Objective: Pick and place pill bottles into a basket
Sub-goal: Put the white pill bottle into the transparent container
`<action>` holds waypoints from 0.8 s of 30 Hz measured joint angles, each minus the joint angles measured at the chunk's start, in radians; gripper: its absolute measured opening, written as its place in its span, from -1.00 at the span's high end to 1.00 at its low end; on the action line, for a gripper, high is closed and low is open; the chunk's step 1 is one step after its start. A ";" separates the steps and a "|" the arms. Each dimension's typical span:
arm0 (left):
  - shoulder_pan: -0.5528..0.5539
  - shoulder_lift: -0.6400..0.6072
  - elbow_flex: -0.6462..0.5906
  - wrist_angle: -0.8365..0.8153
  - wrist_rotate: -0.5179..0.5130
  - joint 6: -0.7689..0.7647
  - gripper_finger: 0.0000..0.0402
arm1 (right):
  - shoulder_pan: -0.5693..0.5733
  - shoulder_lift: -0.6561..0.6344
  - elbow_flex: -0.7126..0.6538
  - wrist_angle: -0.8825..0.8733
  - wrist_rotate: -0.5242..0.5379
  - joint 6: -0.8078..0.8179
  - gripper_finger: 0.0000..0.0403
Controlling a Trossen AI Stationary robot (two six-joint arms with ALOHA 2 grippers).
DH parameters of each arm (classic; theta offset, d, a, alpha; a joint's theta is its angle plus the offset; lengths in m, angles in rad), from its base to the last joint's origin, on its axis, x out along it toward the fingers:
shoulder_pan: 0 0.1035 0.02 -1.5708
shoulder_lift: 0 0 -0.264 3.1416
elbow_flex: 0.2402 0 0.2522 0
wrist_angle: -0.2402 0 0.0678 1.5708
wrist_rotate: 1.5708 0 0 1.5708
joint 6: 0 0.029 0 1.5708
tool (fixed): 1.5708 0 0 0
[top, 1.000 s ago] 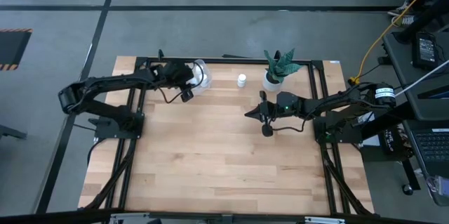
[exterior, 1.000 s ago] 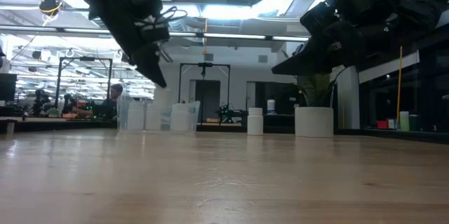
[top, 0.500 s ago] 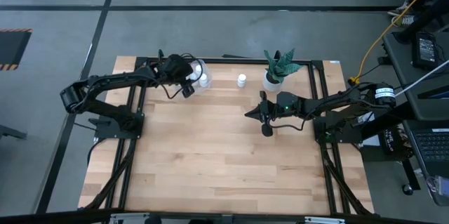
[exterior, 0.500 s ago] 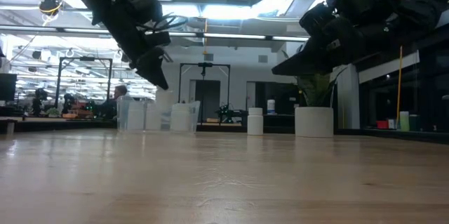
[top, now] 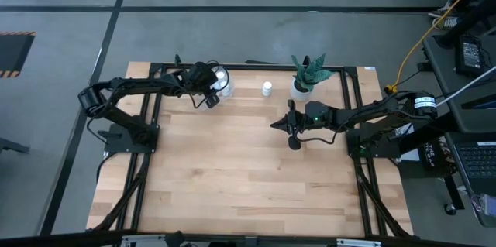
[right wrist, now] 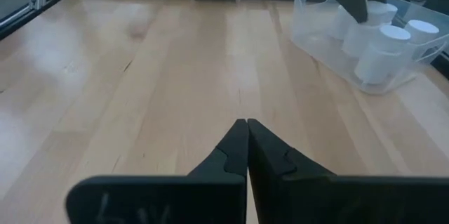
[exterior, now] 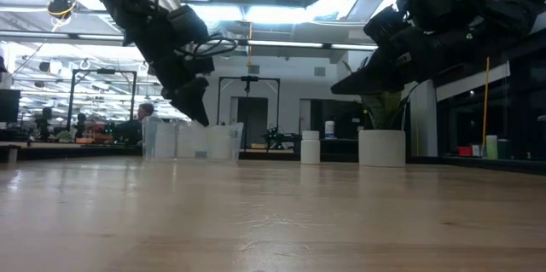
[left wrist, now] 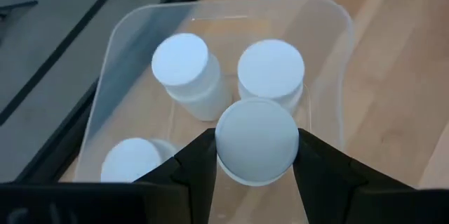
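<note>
Hovering over basket (left wrist: 337,55), left gripper (left wrist: 256,161) clasping bottle (left wrist: 257,140)

No legible text, labels or numbers anywhere.

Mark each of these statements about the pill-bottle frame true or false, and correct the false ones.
1. The left gripper holds a pill bottle over the basket. True.
2. The basket has no bottles in it yet. False: three bottles already stand inside it, seen in the left wrist view.
3. The right gripper is shut and holds nothing. True.
4. One bottle stands on the table outside the basket, beside the plant pot. True.
5. The right gripper hangs directly above the basket. False: it waits over bare table near the middle, apart from the basket.
</note>
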 joint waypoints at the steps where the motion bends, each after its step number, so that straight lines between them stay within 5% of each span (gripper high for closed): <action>1: 0.000 0.007 0.000 0.002 0.000 0.000 0.23 | 0.000 0.000 0.000 0.000 0.000 0.000 0.97; 24: 0.006 0.042 0.001 -0.032 0.005 -0.021 0.11 | 0.000 0.000 0.000 -0.009 -0.001 0.000 0.97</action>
